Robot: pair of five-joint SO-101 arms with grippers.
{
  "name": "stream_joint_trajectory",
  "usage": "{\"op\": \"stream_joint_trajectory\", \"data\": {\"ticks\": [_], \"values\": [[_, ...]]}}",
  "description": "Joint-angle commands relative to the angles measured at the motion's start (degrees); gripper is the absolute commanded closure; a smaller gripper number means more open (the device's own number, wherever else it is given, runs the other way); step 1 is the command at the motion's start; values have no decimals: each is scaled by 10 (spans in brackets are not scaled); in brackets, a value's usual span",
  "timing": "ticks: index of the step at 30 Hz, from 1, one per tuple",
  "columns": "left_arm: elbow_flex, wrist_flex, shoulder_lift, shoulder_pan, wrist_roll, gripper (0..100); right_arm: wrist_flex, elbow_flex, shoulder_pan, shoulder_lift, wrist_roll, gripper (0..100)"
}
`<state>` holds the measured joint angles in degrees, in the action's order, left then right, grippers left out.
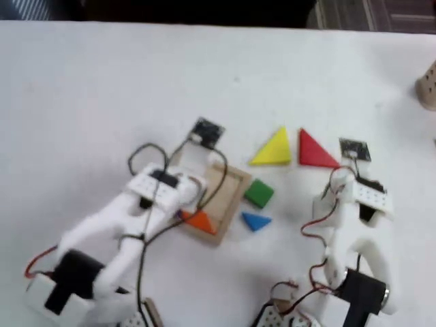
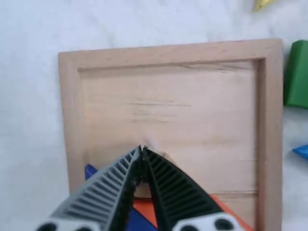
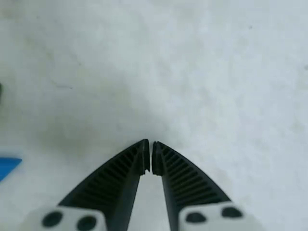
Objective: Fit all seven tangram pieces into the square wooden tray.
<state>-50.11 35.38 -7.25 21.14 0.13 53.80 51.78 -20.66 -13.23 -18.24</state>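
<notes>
Square wooden tray [image 2: 168, 52] lies flat on the bench [image 1: 102, 88], and most of its floor is bare wood. Two pieces show inside it, packed toward one corner: an orange piece [image 1: 199, 221] and, against it, a dark blue piece [image 2: 89, 172], both partly hidden under the left tool [image 2: 143, 153]. That tool hangs low over the tray's floor with its jaws pressed together and nothing between them. My guess is that the closed tips serve as a prod, nudging the seated pieces tight against the rim so that room is kept for the rest.

Four pieces wait outside. The green square [image 1: 259, 193] sits just beside the tray's rim on the side facing the right arm, and the light blue triangle [image 1: 255, 221] lies near that same side, close to the corner where the orange piece rests. The yellow triangle [image 1: 272, 148] and red triangle [image 1: 315, 150] lie next to each other, farther from the tray than the green square. I cannot make out a seventh piece.

The right tool [image 3: 149, 155] is also closed, with a bare sliver between the tips, and it grips nothing. It hovers over plain bench well apart from the tray, beyond the loose pieces, likely parked so the left arm has the tray to itself.
</notes>
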Motion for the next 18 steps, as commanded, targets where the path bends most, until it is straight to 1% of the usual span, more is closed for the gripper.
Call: {"op": "stream_joint_trajectory", "data": {"ticks": [1, 6, 16, 18], "values": [[32, 9, 0, 18, 10, 978, 0, -4, 7, -22, -8, 978], [30, 42, -16, 38, 10, 978, -1, -4, 7, -22, -8, 978], [23, 43, -44, 32, 10, 978, -1, -4, 7, -22, -7, 978], [18, 41, -63, 22, 10, 978, -1, -4, 7, -22, -7, 978]]}}
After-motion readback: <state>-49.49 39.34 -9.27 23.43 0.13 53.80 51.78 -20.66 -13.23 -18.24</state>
